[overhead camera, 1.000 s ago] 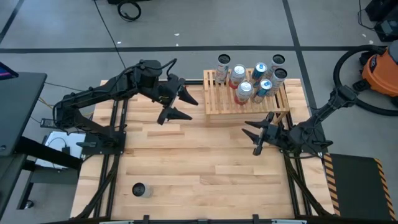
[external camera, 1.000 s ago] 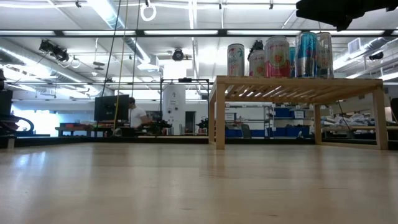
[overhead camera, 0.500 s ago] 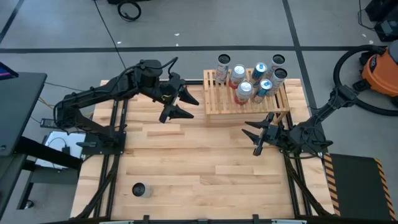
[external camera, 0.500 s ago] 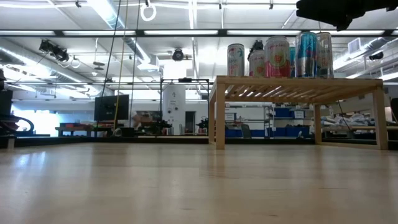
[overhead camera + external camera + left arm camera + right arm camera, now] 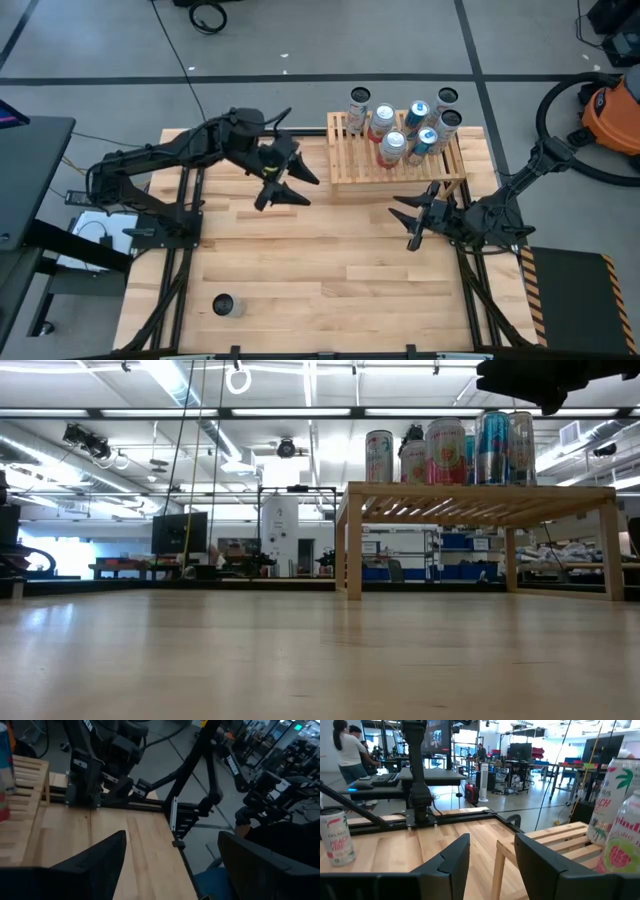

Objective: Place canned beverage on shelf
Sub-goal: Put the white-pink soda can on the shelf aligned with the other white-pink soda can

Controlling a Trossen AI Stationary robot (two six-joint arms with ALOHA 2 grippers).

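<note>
Light butcher-block planks make up the counter (image 5: 330,270), and the shelf (image 5: 395,160) stands at its far side carrying seven upright beverage cans (image 5: 384,123). The left gripper (image 5: 290,180) hangs over the counter just beside the shelf's near-left corner, its fingers spread with nothing between them. Compared with a second ago it has slid a little toward the front of the counter. The right gripper (image 5: 418,218) hovers just in front of the shelf's near edge, fingers parted and empty, unmoved since then. One more can (image 5: 224,305) stands alone well away from both grippers, near the counter's front-left corner; it and the shelf's cans have not shifted.
</note>
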